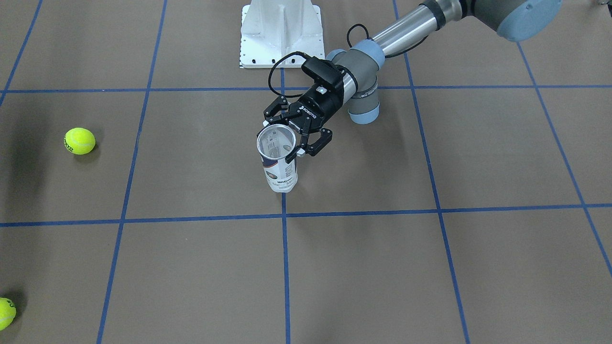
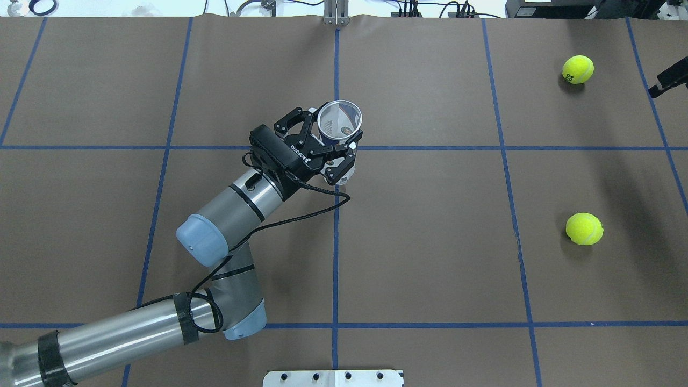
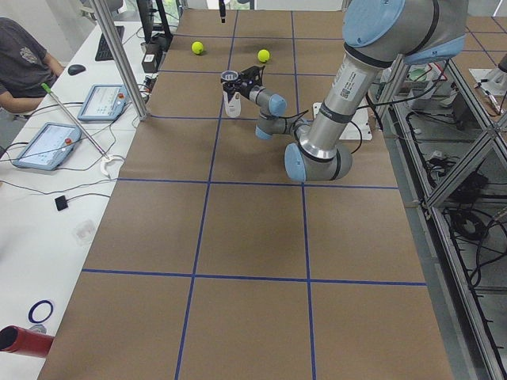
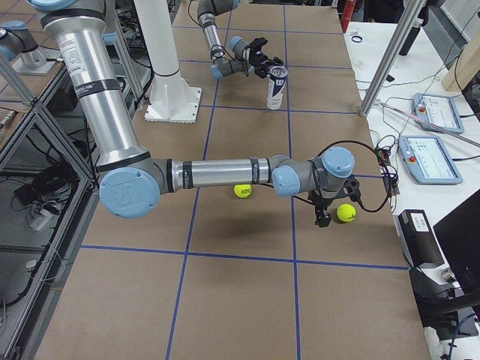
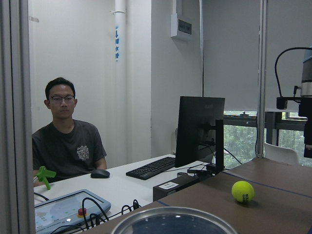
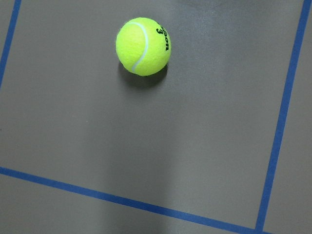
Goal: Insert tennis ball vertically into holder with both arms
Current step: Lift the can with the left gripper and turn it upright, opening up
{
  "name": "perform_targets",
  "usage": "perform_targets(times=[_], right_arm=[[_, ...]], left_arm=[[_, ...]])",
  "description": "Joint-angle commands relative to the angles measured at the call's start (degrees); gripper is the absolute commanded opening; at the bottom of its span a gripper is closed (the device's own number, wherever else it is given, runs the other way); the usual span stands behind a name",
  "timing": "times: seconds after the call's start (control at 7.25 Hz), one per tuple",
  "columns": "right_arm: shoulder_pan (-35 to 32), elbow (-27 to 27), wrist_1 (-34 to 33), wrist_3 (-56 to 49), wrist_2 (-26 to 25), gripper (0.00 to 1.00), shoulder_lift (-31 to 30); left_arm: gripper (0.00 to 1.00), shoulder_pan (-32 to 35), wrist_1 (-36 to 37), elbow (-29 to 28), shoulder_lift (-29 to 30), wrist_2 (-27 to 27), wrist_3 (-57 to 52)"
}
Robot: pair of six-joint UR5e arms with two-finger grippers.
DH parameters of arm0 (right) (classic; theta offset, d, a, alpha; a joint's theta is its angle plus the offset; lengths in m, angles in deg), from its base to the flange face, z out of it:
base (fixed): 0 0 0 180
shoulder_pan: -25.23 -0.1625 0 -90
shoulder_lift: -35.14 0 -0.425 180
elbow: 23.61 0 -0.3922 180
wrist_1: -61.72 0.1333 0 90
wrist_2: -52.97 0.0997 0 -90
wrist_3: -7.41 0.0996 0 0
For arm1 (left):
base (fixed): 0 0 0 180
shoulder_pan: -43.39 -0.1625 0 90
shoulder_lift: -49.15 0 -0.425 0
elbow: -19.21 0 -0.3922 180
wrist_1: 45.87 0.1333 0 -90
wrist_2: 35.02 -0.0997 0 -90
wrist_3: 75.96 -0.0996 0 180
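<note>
1. The left hand [image 2: 329, 144] is clenched on the holder [image 1: 279, 165] just under its rim.
2. The holder is held upright in the air, mouth open, over the middle of the surface [image 2: 430, 258], above the centre tape line [image 2: 336, 242].
3. Farther out, the right hand [image 4: 324, 217] hangs just beside a tennis ball [image 4: 346, 213]; it is open.

Holder [image 1: 281, 172] mouth open from above; left gripper [image 1: 288, 134] clamps its sides.
</note>
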Motion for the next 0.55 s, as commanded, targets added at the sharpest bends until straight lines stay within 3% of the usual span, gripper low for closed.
perform_targets(times=[0.0,0.41], right_arm=[[0.1,-0.3,0.0,0.0,0.0,1.0,0.0],[0.1,-0.5,0.0,0.0,-0.1,1.0,0.0]], left_arm=[[0.63,-0.5,-0.1,-0.3,0.0,-0.3,-0.2],[0.72,-1.5,-0.3,-0.3,-0.3,-0.4,0.0]])
